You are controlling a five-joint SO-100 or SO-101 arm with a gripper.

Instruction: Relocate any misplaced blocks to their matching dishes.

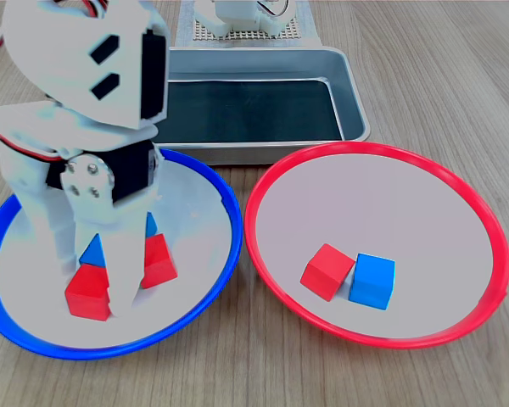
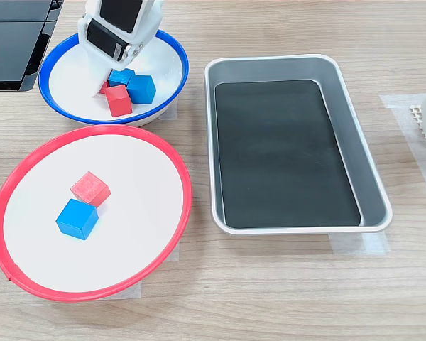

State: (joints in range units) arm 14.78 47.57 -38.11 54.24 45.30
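Light wood-grain tabletop (image 2: 284,284) under even light, a dark panel (image 2: 14,35) at its edge.

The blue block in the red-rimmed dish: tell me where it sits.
In both exterior views the blue block lies in the red-rimmed dish, touching a red block; in the first exterior view it is on that block's right.

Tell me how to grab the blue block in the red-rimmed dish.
Come from straight above the blue block. A red block touches one side, so close the claw on the two free faces either side of that one; the dish is shallow.
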